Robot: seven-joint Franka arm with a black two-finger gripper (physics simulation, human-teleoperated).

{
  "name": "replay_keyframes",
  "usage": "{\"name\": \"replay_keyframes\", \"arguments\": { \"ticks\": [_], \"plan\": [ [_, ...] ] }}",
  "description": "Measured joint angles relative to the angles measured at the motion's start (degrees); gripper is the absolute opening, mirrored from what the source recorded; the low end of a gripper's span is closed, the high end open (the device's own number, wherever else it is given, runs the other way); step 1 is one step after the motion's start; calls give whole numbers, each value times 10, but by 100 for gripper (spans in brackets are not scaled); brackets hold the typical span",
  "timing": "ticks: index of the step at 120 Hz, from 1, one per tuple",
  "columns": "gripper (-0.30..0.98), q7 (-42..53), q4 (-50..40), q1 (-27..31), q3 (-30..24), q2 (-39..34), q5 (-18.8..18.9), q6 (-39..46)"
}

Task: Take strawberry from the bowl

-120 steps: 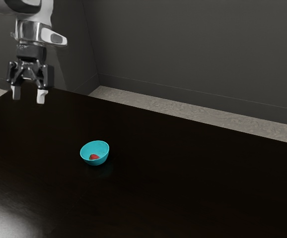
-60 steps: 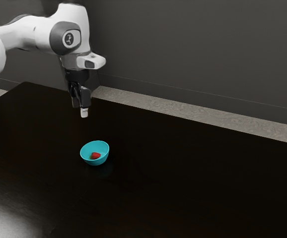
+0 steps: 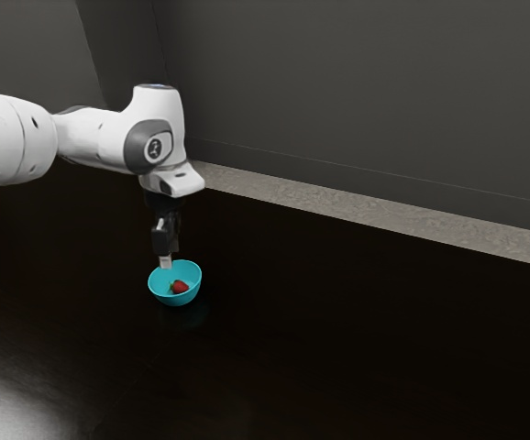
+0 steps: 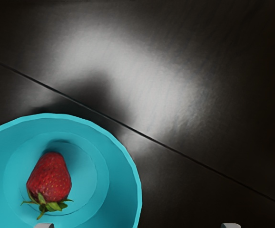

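Well, the spread fingers [image 3: 165,262] hover, seemingly just above the bowl [image 3: 176,301] holding the strawberry [image 4: 50,178].

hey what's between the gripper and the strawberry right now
No object: the wrist view shows the strawberry uncovered in the open bowl; the exterior view has my gripper higher up.

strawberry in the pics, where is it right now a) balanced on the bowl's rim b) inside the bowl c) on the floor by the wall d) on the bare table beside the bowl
b: the wrist view shows the strawberry lying on the bottom inside the turquoise bowl, with the bowl's wall rising around it.
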Motion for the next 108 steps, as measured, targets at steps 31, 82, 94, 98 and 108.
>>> {"name": "replay_keyframes", "arguments": {
  "ticks": [31,82,94,98,108],
  "plan": [
    [42,90,1,19,1,35,-10,74],
    [40,172,-1,27,1,75,-26,111],
    [37,184,-1,28,1,80,-30,114],
    [37,187,-1,28,1,82,-31,114],
    [36,195,0,29,1,89,-34,117]
  ]
}}
